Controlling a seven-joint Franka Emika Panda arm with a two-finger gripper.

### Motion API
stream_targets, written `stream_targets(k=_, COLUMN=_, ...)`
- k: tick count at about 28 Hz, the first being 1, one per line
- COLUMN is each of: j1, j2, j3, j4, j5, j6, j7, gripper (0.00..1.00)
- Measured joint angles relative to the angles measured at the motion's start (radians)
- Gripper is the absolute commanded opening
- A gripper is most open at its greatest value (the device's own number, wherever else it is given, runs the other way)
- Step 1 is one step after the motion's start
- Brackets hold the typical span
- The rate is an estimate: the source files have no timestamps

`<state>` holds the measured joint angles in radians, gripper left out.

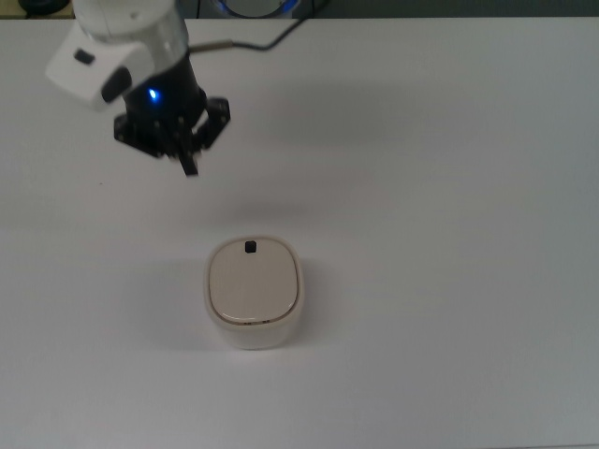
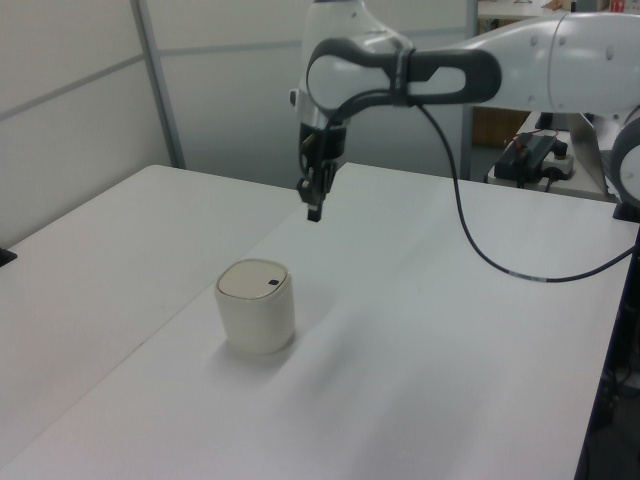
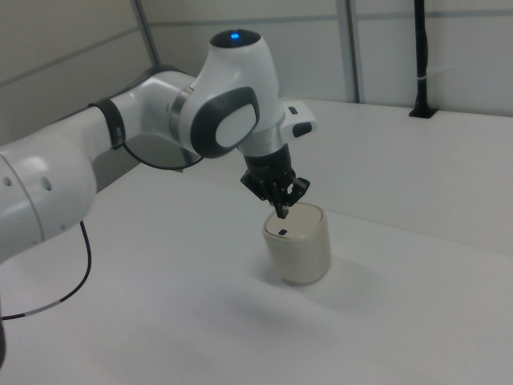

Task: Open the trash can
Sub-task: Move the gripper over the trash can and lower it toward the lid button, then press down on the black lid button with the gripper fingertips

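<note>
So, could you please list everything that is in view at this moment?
trash can: one, cream, standing on the table near the middle of the top view, lid shut.
button: one, black, small square on the lid near the edge toward the top view's top.
table: one, white, under everything.
cable: one, black, hanging from the arm in the left view.
arm: one, white and grey, reaching in from the right view's left.
hand: one, black, fingers shut, in the air above the table, apart from the trash can.
</note>
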<state>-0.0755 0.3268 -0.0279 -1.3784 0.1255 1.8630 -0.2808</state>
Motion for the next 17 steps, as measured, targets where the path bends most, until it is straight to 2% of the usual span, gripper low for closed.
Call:
stream_targets(k=9, j1=0.026, j2=0.149, j3=0.037, j4=-0.004, j5=0.004, j6=0.306, j7=0.013, gripper=0.00)
stream_targets(k=17, j1=0.029, j2=0.201, j3=0.066, j4=-0.003, j5=0.004, j6=0.375, j7=0.014, gripper=0.00)
